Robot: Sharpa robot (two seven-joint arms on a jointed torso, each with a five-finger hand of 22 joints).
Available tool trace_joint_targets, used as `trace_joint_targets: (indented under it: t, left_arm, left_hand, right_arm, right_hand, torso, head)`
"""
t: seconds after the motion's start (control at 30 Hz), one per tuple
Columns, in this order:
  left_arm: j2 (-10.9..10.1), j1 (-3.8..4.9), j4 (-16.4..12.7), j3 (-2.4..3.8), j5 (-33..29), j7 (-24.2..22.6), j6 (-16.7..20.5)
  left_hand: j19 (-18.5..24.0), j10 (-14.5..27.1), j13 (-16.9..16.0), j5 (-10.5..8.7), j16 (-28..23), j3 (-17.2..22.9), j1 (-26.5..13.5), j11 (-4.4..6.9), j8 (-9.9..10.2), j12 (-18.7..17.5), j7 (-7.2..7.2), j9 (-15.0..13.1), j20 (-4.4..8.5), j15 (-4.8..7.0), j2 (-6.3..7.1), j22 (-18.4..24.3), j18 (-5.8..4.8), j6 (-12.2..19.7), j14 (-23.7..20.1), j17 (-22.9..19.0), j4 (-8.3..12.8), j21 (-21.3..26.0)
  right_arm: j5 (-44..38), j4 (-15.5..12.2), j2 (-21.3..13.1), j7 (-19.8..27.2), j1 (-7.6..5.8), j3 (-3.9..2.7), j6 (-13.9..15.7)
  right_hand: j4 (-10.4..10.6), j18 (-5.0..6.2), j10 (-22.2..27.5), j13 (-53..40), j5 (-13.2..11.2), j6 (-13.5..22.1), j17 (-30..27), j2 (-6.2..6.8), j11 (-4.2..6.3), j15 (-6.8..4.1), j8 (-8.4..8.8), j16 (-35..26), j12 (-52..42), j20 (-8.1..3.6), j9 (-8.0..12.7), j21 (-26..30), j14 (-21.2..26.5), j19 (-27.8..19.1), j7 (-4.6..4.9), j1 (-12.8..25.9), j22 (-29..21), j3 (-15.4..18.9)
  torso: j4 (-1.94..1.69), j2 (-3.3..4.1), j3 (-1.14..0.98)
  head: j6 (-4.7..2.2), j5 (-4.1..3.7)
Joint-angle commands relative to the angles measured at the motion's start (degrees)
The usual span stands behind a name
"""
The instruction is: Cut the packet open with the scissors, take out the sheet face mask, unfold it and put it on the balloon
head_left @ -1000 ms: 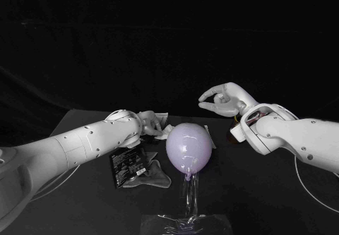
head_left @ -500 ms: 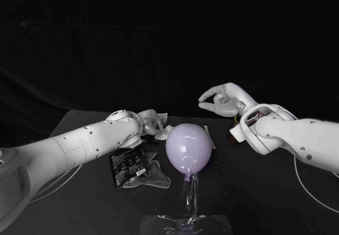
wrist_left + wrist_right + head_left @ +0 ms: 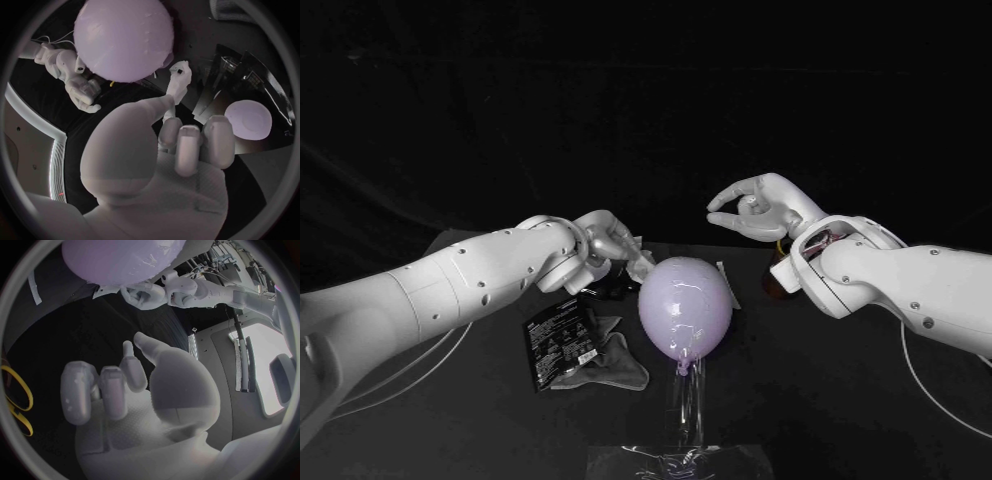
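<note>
**Change.** Compared with a second ago, the left hand sits higher and further right in the head view, now close against the upper-left shoulder of the balloon. The right hand holds the same station in the upper right, above and behind the balloon and apart from it.

**Fingers.**
- Left hand: in the left wrist view the thumb and one finger appear to close on a narrow white strip. This is judged to be an edge of the sheet face mask. The other fingers are curled in.
- Right hand: fingers are curled toward the palm with the thumb tip near one finger. Nothing shows between them.

**Location of parts.**
- Mask: white edges show only left of the balloon, at the left hand's fingertips. The lilac face toward the head camera looks bare.
- Packet: lies flat on the table, lower left of the balloon.
- Scissors: set down, yellow loops visible in the right wrist view.

**Meaning for the task.** Cutting and extraction are judged complete. The left hand's lift suggests that placement of the mask is under way. The mask probably needs the right hand on its free edge to spread it.
</note>
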State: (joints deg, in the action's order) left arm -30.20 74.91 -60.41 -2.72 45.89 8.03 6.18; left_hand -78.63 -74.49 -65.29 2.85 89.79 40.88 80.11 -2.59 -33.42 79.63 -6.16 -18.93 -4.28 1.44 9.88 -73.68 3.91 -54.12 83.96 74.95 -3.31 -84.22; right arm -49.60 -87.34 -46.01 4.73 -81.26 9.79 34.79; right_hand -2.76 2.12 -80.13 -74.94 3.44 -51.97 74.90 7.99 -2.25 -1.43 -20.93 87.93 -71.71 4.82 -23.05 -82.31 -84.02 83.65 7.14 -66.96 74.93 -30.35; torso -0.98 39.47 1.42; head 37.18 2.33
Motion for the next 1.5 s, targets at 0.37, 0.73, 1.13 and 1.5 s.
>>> trace_joint_targets:
  t: [0.37,0.73,1.13,1.5]
  left_arm:
    - [0.25,4.74,-0.69,0.52,-12.44,1.56,-1.9]
    - [0.18,6.73,-0.93,1.45,-13.57,-0.2,-2.57]
    - [-2.06,9.17,-4.22,2.29,-14.56,-5.07,-7.07]
    - [-4.35,10.34,-6.58,2.42,-12.1,-15.19,-14.92]
  left_hand:
    - [0.05,-1.41,-0.08,0.15,0.19,0.7,-1.25,1.09,-0.39,0.19,0.28,-4.75,0.21,0.37,-0.18,-0.08,-0.41,0.16,5.97,14.83,0.33,-0.08]
    - [0.07,-1.28,0.11,0.15,0.19,1.0,-1.48,1.09,-0.49,0.07,0.28,-4.9,0.21,0.37,-0.21,-0.07,-0.4,0.28,5.99,14.87,0.6,-0.07]
    - [0.15,-1.12,0.31,0.13,0.18,1.19,-1.63,1.07,-0.53,-0.05,0.26,-5.0,0.21,0.37,-0.25,0.03,-0.38,0.41,5.96,14.78,0.78,-0.02]
    - [0.63,-1.0,0.17,0.1,0.16,1.45,-1.95,1.04,-0.61,-0.06,0.26,-5.21,0.17,0.31,-0.43,0.62,-0.26,0.72,5.9,14.57,1.0,0.21]
  right_arm:
    - [-1.41,1.91,1.23,0.38,0.19,0.04,-0.41]
    - [-2.79,3.52,2.7,0.55,0.32,0.14,-0.5]
    - [3.29,5.69,4.53,0.63,0.64,0.18,-0.97]
    - [19.17,9.83,6.23,5.21,0.75,0.2,-8.94]
  right_hand:
    - [0.02,-0.38,-0.12,-1.37,0.23,-0.59,12.75,-0.37,-0.28,0.17,0.42,0.26,-0.35,0.08,0.14,-0.28,-5.24,2.51,0.15,-1.1,12.77,0.16]
    - [-0.07,-0.31,0.06,-1.15,0.21,-0.66,12.52,-0.34,-0.26,0.14,0.58,0.08,-0.04,0.07,0.22,0.01,-5.16,2.36,0.15,-1.45,12.68,0.18]
    - [0.98,1.03,4.55,3.79,0.1,0.18,9.16,-0.19,-0.89,0.69,2.42,-2.72,6.89,0.47,0.98,6.12,-3.76,-0.95,0.87,-1.51,10.77,0.9]
    - [5.26,6.02,19.97,46.31,-0.49,1.72,-14.53,2.14,-3.86,2.96,7.68,-26.17,56.97,2.51,2.17,36.02,6.99,-13.92,3.46,-2.74,-1.84,-1.42]
  torso:
    - [0.14,-0.4,-0.37]
    - [0.14,-0.36,-0.39]
    - [0.06,-0.36,-0.35]
    - [0.05,-0.24,-0.27]
  head:
    - [-1.73,-0.07]
    - [-2.7,-0.6]
    - [-3.49,-1.21]
    - [-4.13,-1.9]
